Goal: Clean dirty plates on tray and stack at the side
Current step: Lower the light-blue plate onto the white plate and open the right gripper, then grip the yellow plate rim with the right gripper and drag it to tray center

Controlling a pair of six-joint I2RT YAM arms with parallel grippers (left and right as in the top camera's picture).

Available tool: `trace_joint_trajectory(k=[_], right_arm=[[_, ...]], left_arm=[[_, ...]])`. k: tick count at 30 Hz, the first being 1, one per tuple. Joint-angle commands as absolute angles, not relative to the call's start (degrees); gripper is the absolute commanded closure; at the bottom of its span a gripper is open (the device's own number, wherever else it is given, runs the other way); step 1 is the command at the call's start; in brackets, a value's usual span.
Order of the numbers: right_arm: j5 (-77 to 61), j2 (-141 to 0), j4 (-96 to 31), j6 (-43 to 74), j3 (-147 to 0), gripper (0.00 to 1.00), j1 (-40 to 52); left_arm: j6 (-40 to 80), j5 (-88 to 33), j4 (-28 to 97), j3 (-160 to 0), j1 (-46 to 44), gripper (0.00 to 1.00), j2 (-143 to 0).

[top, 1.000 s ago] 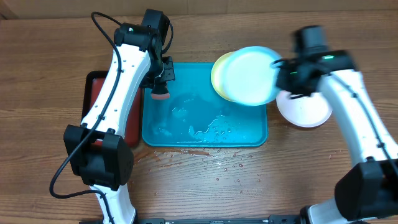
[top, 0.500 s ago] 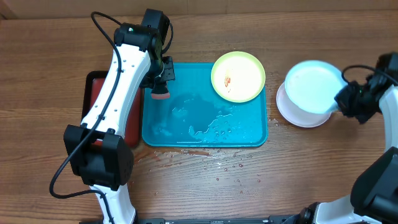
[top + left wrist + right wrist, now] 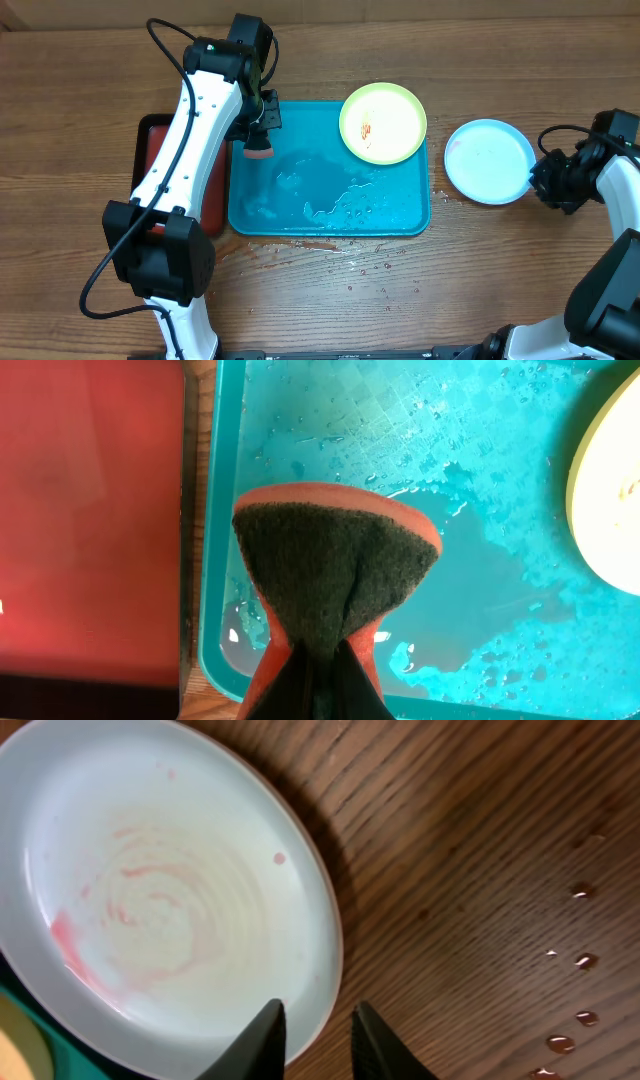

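The teal tray (image 3: 300,215) is wet and bears the yellow-green rimmed plate (image 3: 383,123) with an orange smear at its far right corner. The light-blue rimmed plate (image 3: 488,160) lies flat on the table right of the tray; the white plate is hidden under it. In the right wrist view this plate (image 3: 160,900) shows faint pink smears. My right gripper (image 3: 548,180) is open at its right rim, one finger over the plate, one over the table (image 3: 315,1015). My left gripper (image 3: 262,118) is shut on an orange sponge (image 3: 335,560) above the tray's left edge (image 3: 212,560).
A red tray with a black rim (image 3: 150,150) lies left of the teal tray, and shows in the left wrist view (image 3: 90,510). Water drops lie on the wooden table in front of the tray (image 3: 370,265) and near the right gripper (image 3: 560,1043).
My right gripper carried the light-blue plate from the tray to the right, lowered it flat onto the white plate and let go. The left arm has not moved.
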State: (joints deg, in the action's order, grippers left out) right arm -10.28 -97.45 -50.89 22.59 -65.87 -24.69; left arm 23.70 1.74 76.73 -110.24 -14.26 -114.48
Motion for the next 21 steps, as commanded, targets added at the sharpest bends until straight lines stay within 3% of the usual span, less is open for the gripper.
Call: trace_joint_trajectory(k=[1, 5, 10, 21], right_arm=[[-16.4, -97.4, -50.6, 21.2, -67.1, 0.73, -24.3], [-22.5, -97.4, -50.7, 18.1, -70.6, 0.7, -21.5], [-23.0, -97.5, -46.9, 18.9, -72.3, 0.65, -11.5], [-7.3, -105.6, -37.0, 38.4, -72.3, 0.66, 7.6]], left_arm=[[24.5, 1.9, 76.6, -110.7, -14.7, 0.96, -114.4], [24.6, 1.9, 76.4, -110.7, -14.7, 0.96, -114.4], [24.9, 1.9, 76.4, -110.7, -14.7, 0.96, -114.4], [24.9, 1.9, 76.3, -110.7, -14.7, 0.96, -114.4]])
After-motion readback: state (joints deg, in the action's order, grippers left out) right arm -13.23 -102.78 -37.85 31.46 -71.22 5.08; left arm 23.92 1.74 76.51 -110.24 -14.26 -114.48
